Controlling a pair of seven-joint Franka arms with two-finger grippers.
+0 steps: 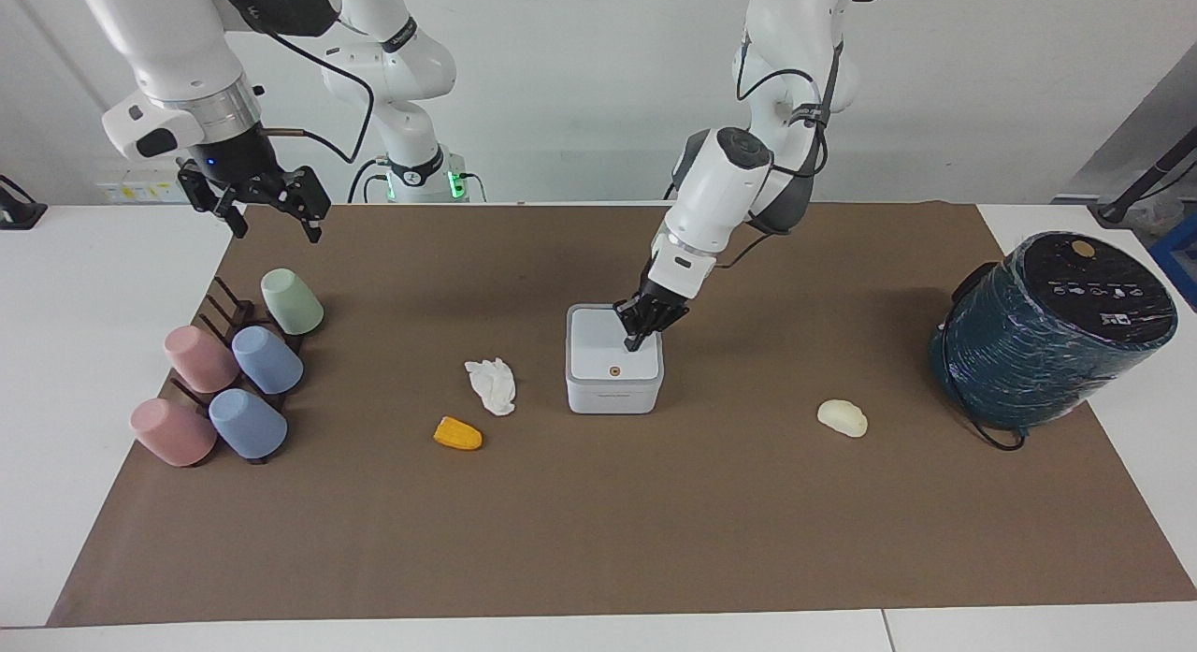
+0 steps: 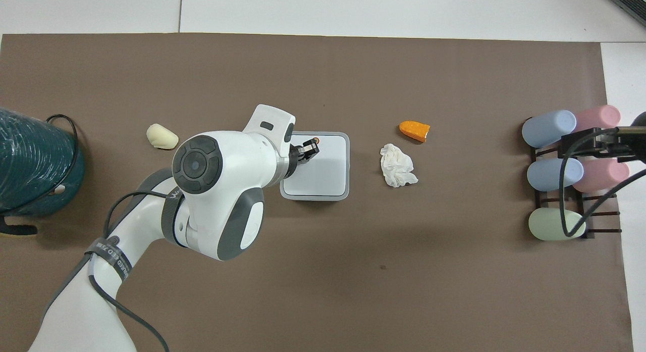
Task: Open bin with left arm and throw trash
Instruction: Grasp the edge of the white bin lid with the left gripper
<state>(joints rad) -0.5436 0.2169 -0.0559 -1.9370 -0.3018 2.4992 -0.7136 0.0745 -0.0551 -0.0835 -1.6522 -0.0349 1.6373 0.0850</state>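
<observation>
The white square bin (image 1: 612,397) (image 2: 325,172) stands mid-mat with its lid down. My left gripper (image 1: 632,345) (image 2: 314,149) is shut, with nothing in it, and points steeply down onto the lid, close to the lid's small orange dot (image 1: 613,371). Beside the bin, toward the right arm's end, lie the crumpled white tissue (image 1: 493,386) (image 2: 397,165) and the orange corn chunk (image 1: 457,434) (image 2: 414,130). The cream lump (image 1: 842,418) (image 2: 161,136) lies toward the left arm's end. My right gripper (image 1: 273,231) (image 2: 600,140) waits open, high over the cup rack.
A big dark-teal wrapped cylinder (image 1: 1047,334) (image 2: 30,165) with a black cable sits at the left arm's end of the mat. A dark rack of pastel cups (image 1: 234,371) (image 2: 560,170) standing upside down fills the right arm's end.
</observation>
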